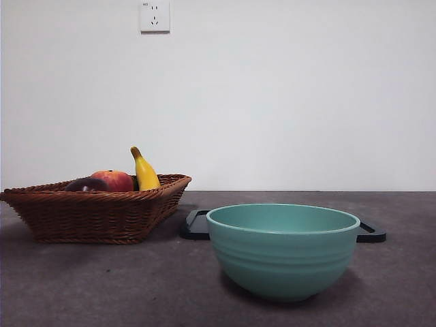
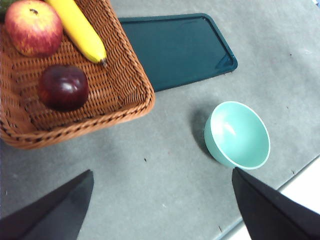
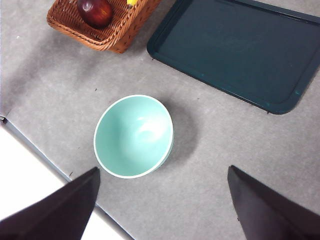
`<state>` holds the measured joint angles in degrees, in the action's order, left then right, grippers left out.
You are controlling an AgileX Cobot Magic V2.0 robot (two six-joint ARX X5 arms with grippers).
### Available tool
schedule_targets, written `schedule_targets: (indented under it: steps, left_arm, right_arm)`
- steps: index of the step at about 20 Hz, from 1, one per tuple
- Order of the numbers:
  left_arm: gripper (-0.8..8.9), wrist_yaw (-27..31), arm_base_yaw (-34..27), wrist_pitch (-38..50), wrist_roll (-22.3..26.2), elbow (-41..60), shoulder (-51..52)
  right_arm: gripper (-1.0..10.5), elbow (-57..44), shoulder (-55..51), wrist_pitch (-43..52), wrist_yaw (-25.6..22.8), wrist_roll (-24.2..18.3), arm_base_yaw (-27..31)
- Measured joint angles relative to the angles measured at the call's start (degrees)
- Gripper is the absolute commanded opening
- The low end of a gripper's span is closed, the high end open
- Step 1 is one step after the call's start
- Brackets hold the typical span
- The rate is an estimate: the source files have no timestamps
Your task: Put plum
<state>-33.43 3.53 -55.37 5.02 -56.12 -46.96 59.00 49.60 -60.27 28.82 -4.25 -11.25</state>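
The grey table (image 1: 82, 286) fills the lower part of the front view, and on it, from largest to smallest, sit a dark teal tray (image 3: 240, 45), a woven brown basket (image 1: 95, 214), a pale green bowl (image 1: 283, 248) and the fruit. In the front view the tray lies flat behind the bowl, showing only as a black rim and handle ends at about 9 and 3 o'clock of the bowl's lip. The basket stands at roughly 9 o'clock from the bowl, apart from it, with its near corner just beside the tray's edge. The bowl stands upright on the table, closest to the front camera, and holds nothing. Inside the basket lie at least four items: a dark green one beside the apple, a yellow banana (image 1: 145, 174) leaning up against the far side, a red-orange apple (image 1: 116, 180) next to it, and the plum (image 2: 63, 87) — dark maroon, glossy, resting on the basket's woven floor by itself, apart from the banana's tip and from the apple. In the front view the plum peeks over the basket rim at 9 o'clock of the apple. Neither arm shows in the front view. The left gripper (image 2: 162, 200) hangs high over bare table between basket and bowl, its two jaws spread wide and holding nothing. The right gripper (image 3: 165, 200) hangs above the bowl's near side — its jaws likewise set far apart and unloaded.
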Motion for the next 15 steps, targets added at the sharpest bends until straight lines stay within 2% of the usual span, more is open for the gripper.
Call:
schedule_targets:
  steps: [5, 9, 15]
  left_arm:
    - [4.46, 0.63, 0.74, 4.52, -1.97, -0.04, -0.81]
    - [4.37, 5.62, 3.23, 6.56, -3.21, -1.95, -5.27]
    - [4.36, 15.54, 8.04, 6.99, -4.09, -10.71, -17.92]
  right_arm:
    - [4.1, 0.00, 0.00, 0.02, 0.00, 0.07, 0.00]
    - [4.1, 0.00, 0.00, 0.02, 0.00, 0.17, 0.00]
    - [4.1, 0.00, 0.00, 0.02, 0.00, 0.17, 0.00]
